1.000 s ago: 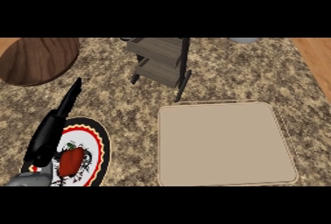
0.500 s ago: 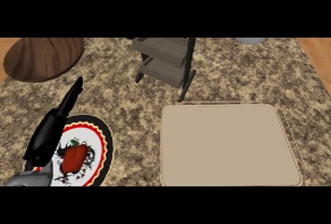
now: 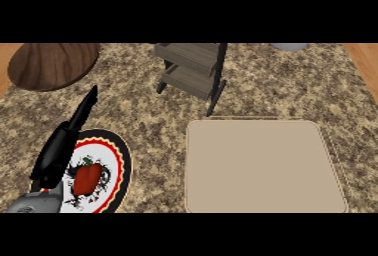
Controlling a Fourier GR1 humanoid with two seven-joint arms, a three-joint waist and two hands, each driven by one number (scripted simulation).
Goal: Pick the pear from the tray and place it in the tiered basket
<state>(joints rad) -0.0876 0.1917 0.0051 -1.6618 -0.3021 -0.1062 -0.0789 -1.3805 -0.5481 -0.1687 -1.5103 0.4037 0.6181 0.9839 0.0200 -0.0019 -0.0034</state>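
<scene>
- Left black hand point(image 3: 65, 142): fingers straight and together, held over the left rim of the round black-and-red-rimmed plate point(image 3: 122, 167).
- Red fruit with green stem point(image 3: 88, 178): lying on that plate.
- Beige square tray point(image 3: 262, 167): right of the plate, apart from it.
- Grey wooden tiered basket point(image 3: 193, 67): beyond the tray.
- Round dark wooden board point(image 3: 53, 65): far left.

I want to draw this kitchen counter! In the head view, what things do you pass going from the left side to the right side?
Left hand → plate with a red fruit on it → tiered basket → beige tray. The round wooden board sits above the hand and plate, so I left it out.
</scene>
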